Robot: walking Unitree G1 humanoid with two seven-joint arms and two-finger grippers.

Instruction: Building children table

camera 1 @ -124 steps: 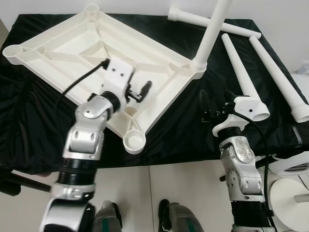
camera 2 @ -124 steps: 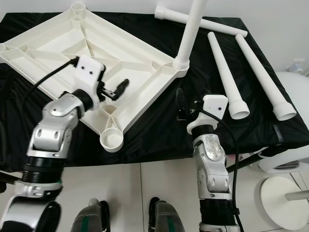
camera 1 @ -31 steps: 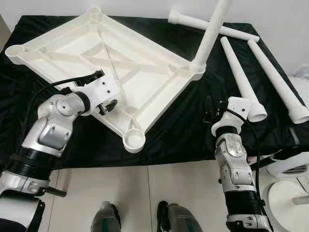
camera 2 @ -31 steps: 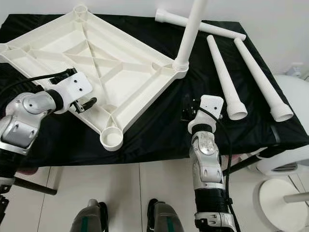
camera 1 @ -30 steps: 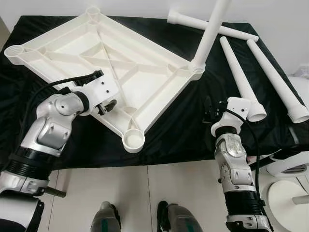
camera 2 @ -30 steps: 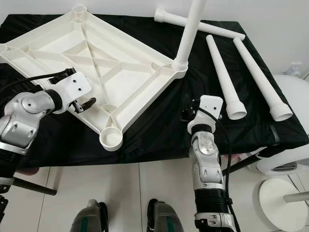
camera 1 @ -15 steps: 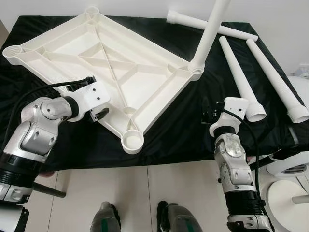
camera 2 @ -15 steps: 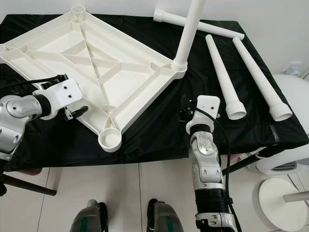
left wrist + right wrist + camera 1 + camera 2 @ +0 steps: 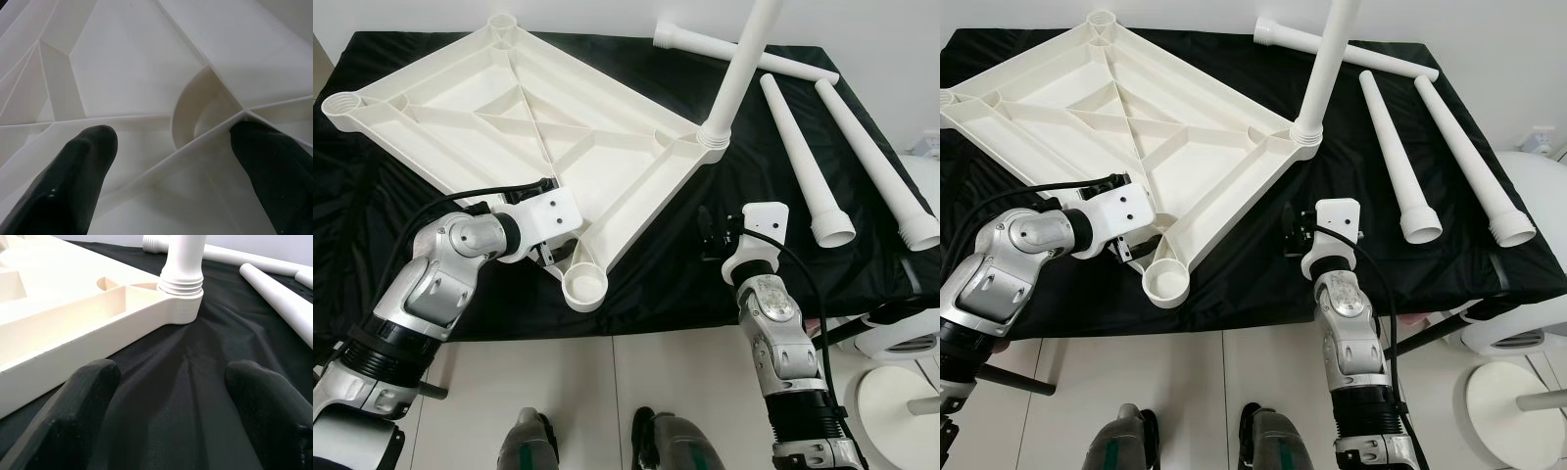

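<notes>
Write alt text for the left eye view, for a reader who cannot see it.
A white tabletop lies upside down on a black cloth, with one leg standing in a corner socket and three loose legs beside it. The left gripper is at the tabletop's near edge; the right gripper hovers open over the cloth.

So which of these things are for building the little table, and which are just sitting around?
For the job:
- upside-down white ribbed plastic tabletop
- white plastic leg standing upright in its corner socket
- three loose white tapered legs lying on the cloth
- left pincer, open at the tabletop's near corner

Just lying about:
- black cloth
- white round stand base on the floor
</notes>
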